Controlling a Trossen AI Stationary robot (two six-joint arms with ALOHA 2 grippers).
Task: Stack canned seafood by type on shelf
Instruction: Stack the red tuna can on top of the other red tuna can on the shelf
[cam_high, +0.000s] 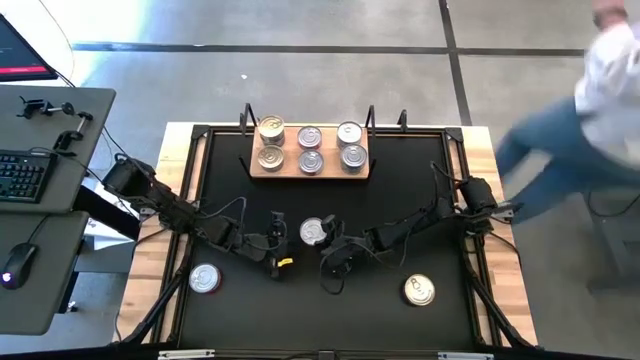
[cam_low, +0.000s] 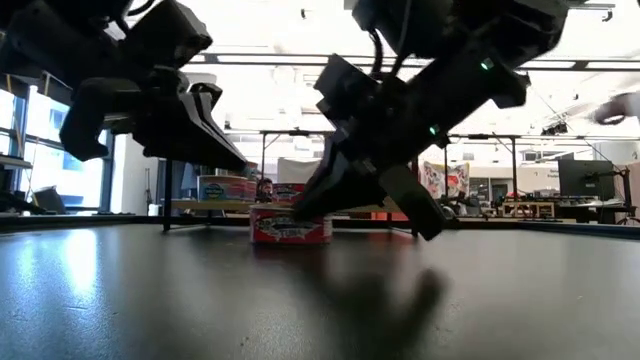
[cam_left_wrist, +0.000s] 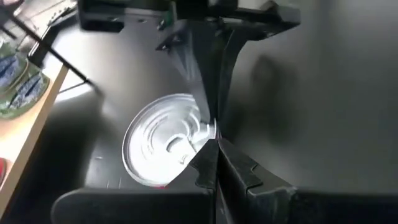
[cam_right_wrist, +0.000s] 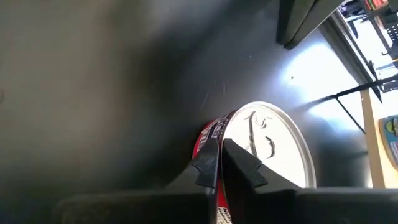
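Note:
The wooden shelf (cam_high: 330, 173) lies at the mat's far edge with several tins (cam_high: 310, 148) standing on it in two rows. Gold lids are in the left column and silver lids in the others. A silver-lidded tin with a red label (cam_high: 313, 231) (cam_low: 290, 226) stands on the black mat between my two grippers. My left gripper (cam_high: 283, 241) (cam_left_wrist: 216, 146) is shut just left of it. My right gripper (cam_high: 329, 240) (cam_right_wrist: 221, 155) is shut just right of it, low over the mat. Two more tins stand apart: a silver one (cam_high: 204, 279) and a gold one (cam_high: 419, 290). My left gripper's shut fingertips (cam_left_wrist: 208, 158) stand beside the silver lid's rim (cam_left_wrist: 202, 124); I cannot tell whether they touch it. My right gripper's shut fingers (cam_right_wrist: 239, 162) slant down toward the tin, tips by its rim; I cannot tell whether they touch it.
Thin black stands (cam_high: 247, 120) rise at the shelf's far corners. A desk with a keyboard (cam_high: 25, 175) stands left of the table. A person (cam_high: 600, 90) moves past the far right corner. Open mat lies between the two near tins.

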